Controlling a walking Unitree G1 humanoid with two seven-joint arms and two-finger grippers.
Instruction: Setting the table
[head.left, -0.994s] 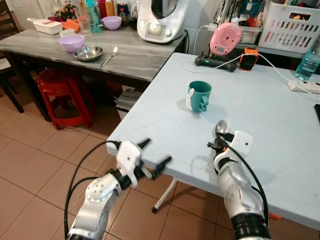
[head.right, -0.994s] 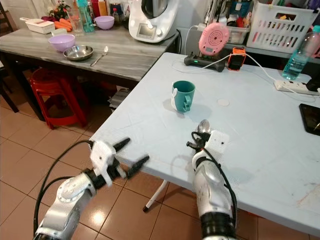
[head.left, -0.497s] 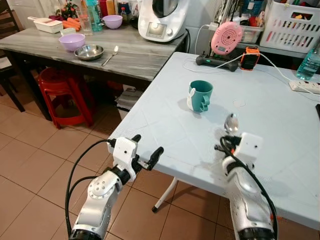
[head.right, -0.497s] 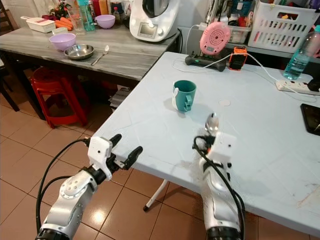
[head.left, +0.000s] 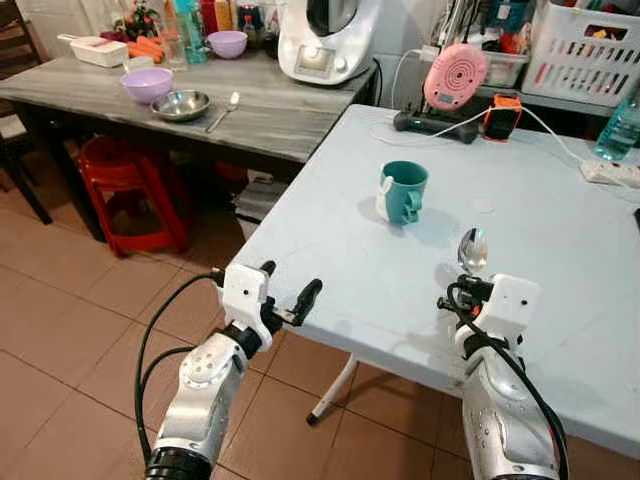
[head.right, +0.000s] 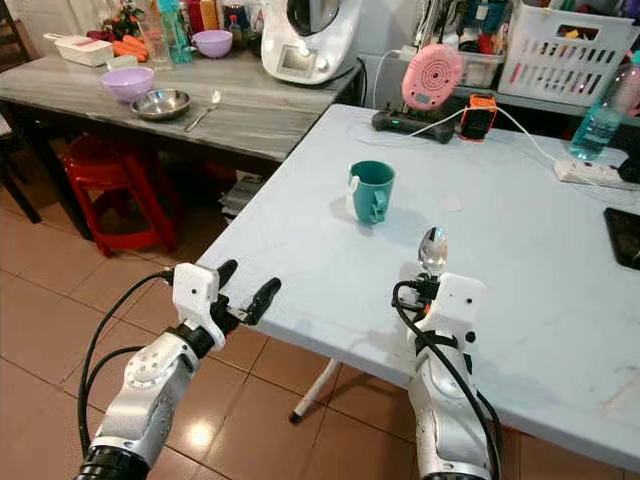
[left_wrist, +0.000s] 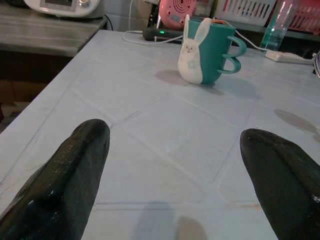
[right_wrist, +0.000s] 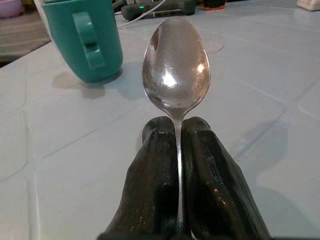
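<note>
**Spoon gripped over the table, left side spread wide**

My right end effector (right_wrist: 175, 150) is clenched on the spoon (right_wrist: 176, 65), fingers pinching the thin handle, bowl poking out ahead and raised above the table (head.left: 560, 250). The spoon sits near the teal mug (head.left: 403, 192), which stands upright further in on the pale table, handle and white rabbit figure on its side. My left end effector (head.left: 287, 293) is released, fingers (left_wrist: 70, 175) spread apart, hovering at the table's near edge and pointing toward the mug. Beyond, a grey side table (head.left: 260, 110) carries a steel bowl (head.left: 180, 104), a purple bowl (head.left: 146, 84) and another spoon.
</note>
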